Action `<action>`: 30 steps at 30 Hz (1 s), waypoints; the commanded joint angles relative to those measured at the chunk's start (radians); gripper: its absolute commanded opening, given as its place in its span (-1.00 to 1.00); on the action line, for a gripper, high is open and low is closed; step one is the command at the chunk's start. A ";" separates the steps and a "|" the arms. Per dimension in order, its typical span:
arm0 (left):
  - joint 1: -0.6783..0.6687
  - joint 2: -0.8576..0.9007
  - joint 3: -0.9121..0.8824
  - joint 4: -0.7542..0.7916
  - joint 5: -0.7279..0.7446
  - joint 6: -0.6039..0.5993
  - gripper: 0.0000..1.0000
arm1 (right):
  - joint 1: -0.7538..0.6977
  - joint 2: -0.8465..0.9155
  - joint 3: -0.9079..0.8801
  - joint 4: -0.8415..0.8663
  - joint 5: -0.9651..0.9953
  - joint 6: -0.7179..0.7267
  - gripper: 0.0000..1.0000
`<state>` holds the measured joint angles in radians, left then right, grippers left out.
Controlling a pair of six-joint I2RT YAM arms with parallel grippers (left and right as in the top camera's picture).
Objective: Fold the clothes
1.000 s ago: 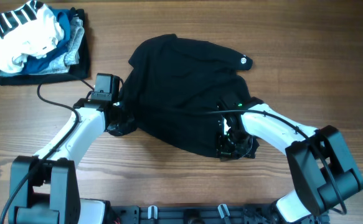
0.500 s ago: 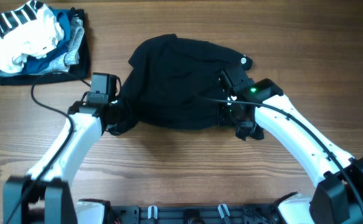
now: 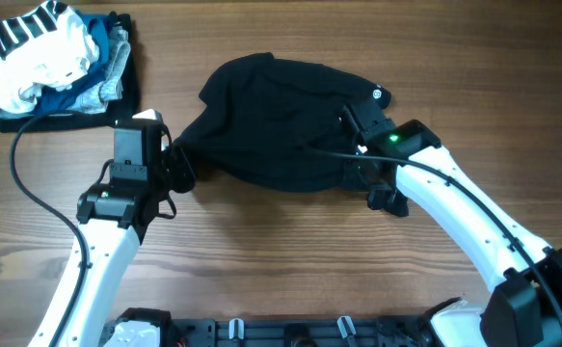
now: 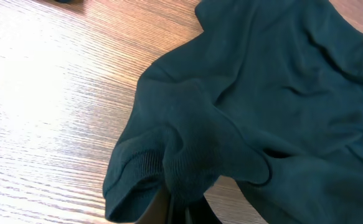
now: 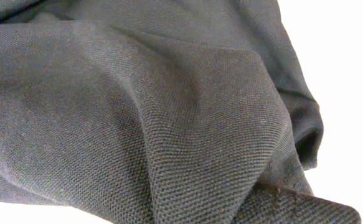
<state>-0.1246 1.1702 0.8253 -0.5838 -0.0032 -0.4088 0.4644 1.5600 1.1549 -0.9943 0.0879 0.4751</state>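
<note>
The black garment (image 3: pixel 271 120) lies bunched on the desk (image 3: pixel 261 251) between both sets of fingers. The left fingers (image 3: pixel 177 166) are clamped on one ribbed edge (seemingly a cuff), and the right fingers (image 3: pixel 358 166) are closed on the opposite edge.

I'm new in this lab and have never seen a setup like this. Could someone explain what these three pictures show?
This is a robot with two white arms working at a wooden table. Each arm ends in a two-finger gripper. The wide picture comes from a fixed camera above the table. The two close-ups come from small cameras on the wrists, one on each arm.

A black garment lies in the middle, bunched rather than flat. The left gripper is shut on its left edge, and the left wrist view shows that pinched fold up close. The right gripper is shut on the garment's right side, so its camera sees almost nothing but fabric.

A stack of other clothes sits in the far left corner, with neither gripper on it.
</note>
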 commanded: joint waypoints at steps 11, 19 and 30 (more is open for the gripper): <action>-0.005 -0.011 -0.002 -0.019 -0.025 0.009 -0.92 | 0.003 -0.025 0.024 -0.362 -0.397 -0.031 -0.91; -0.005 -0.011 -0.002 -0.068 -0.025 0.009 -0.92 | 0.003 -0.019 0.024 -0.498 -0.565 -0.054 -0.91; -0.005 -0.020 0.000 -0.169 0.029 0.008 -0.92 | 0.003 -0.019 0.024 -0.394 -0.503 -0.006 -0.92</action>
<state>-0.1246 1.1702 0.8253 -0.7311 0.0010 -0.4061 0.4648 1.5562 1.1641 -1.3937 -0.4404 0.4473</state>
